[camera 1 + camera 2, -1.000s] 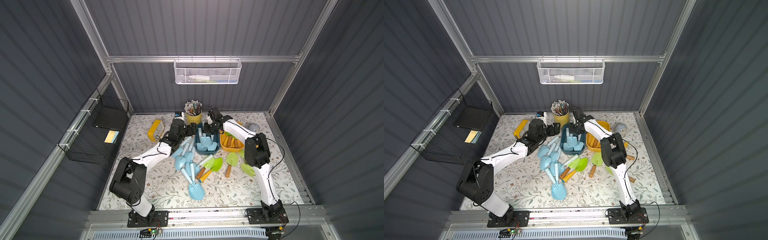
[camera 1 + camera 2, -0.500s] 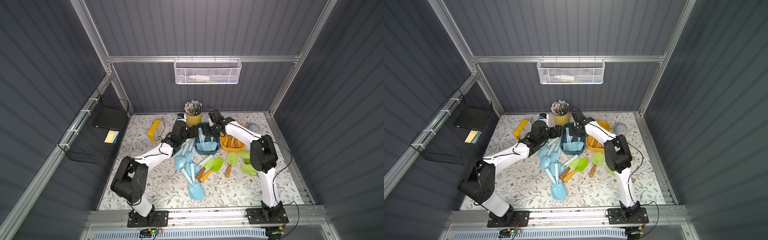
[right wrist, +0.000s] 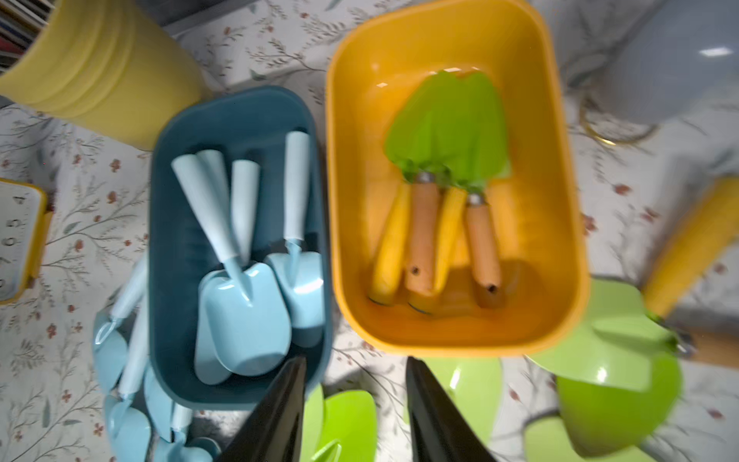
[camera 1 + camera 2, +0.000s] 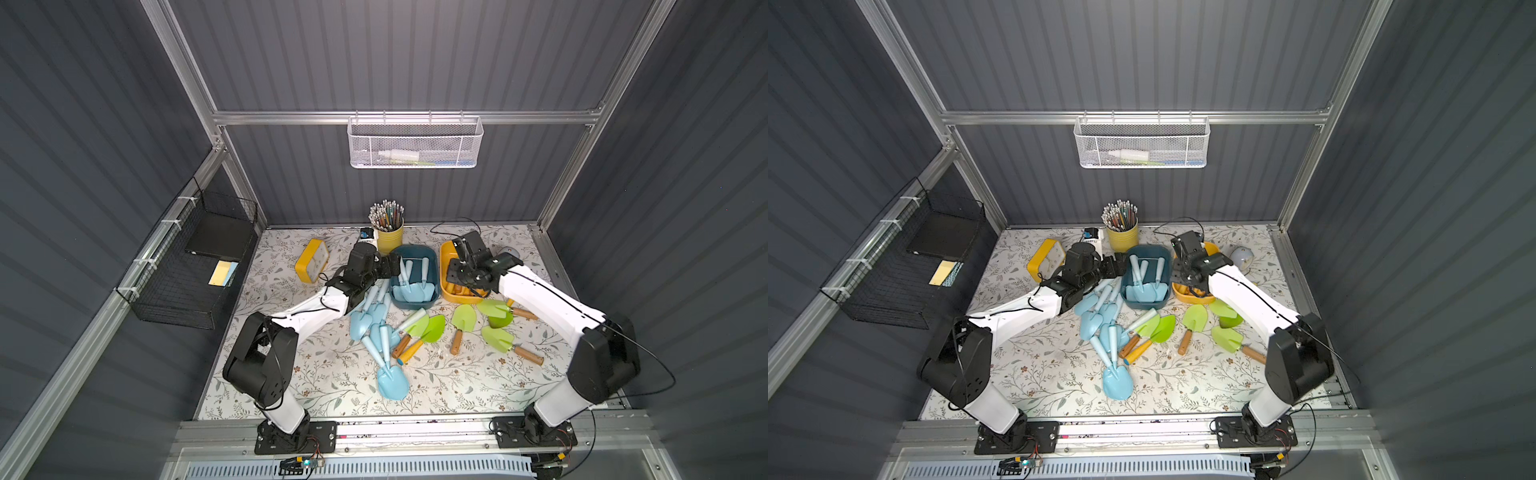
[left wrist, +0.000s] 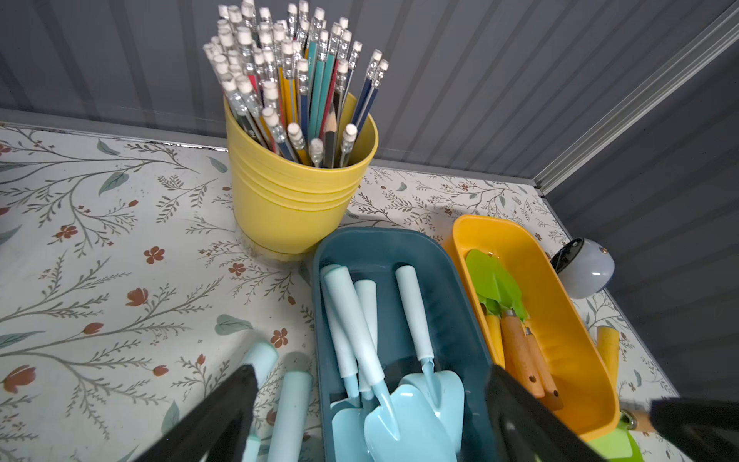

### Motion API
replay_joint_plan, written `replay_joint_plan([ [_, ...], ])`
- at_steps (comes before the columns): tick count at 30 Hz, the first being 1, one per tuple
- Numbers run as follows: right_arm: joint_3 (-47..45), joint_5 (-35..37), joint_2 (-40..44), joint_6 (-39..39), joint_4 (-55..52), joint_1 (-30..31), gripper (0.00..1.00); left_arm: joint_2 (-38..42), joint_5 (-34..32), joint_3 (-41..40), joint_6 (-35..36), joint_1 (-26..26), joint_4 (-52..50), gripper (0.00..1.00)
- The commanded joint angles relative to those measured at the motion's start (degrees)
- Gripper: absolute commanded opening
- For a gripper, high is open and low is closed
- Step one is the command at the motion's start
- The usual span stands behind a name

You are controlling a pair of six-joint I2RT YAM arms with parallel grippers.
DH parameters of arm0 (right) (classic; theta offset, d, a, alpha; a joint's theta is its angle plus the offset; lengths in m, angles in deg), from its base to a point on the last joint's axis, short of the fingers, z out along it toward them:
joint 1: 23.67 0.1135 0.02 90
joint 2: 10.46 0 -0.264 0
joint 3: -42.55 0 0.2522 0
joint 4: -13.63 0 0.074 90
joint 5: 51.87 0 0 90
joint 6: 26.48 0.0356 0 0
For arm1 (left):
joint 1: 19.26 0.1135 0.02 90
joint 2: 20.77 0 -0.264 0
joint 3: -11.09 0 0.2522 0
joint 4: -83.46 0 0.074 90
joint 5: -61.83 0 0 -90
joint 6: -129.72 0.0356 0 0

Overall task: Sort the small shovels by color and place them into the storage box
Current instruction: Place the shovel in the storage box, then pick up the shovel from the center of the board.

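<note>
The left hand [image 5: 372,378] gapes wide and empty over the left edge of the blue box [image 5: 384,244], with blue shovels [image 5: 404,424] lying just beneath it. The right hand [image 3: 356,362] is narrowly parted and empty above the left side of the yellow box [image 3: 460,344], which holds green shovels [image 3: 444,124]. Loose shovels [image 4: 376,328] lie on the desk [image 4: 332,374] on the near side of both hands.

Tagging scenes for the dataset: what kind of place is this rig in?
Probably a purpose-built lab test cell, not a real room: grey panel walls on an aluminium frame, a mounting rail along the front, and a floral-print tabletop dressed with props like a pencil cup.
</note>
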Motion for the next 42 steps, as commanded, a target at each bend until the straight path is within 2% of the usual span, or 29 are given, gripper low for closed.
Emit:
replay_joint_plan([
  [1,-6.93,2.69,6.35,5.19,-1.9,-1.29,0.47,-0.47,1.13,-1.54,1.41,-0.44,1.33,0.92],
  [4,-12.5,-2.03,9.92,5.51,-1.53,-1.93,0.47,-0.61,1.4,-2.18,1.5,-0.52,1.75,0.92],
  [9,-17.73,-18.68,9.07,2.32,-2.15,-1.83,0.48,-0.82,1.82,-2.41,1.67,-0.72,2.06,0.91],
  [12,-21.51,-22.64,8.31,3.2,-1.23,-0.67,0.48,-1.25,1.93,-2.01,2.05,-0.72,1.98,0.91],
  [23,-29.06,-25.09,7.86,9.72,7.08,4.06,0.47,-1.79,2.37,-1.36,2.56,-0.98,1.9,0.92],
  [30,-30.4,-19.73,2.93,12.99,5.87,9.18,0.46,-1.77,2.28,-1.25,2.68,-1.07,1.89,0.92],
  [40,-29.39,-14.41,1.14,17.06,5.56,9.52,0.44,-1.87,2.46,-0.84,3.02,-1.16,1.73,0.91],
  [42,-29.9,-13.61,1.23,17.84,5.34,9.45,0.41,-1.95,2.46,-0.72,3.07,-1.16,1.65,0.92],
])
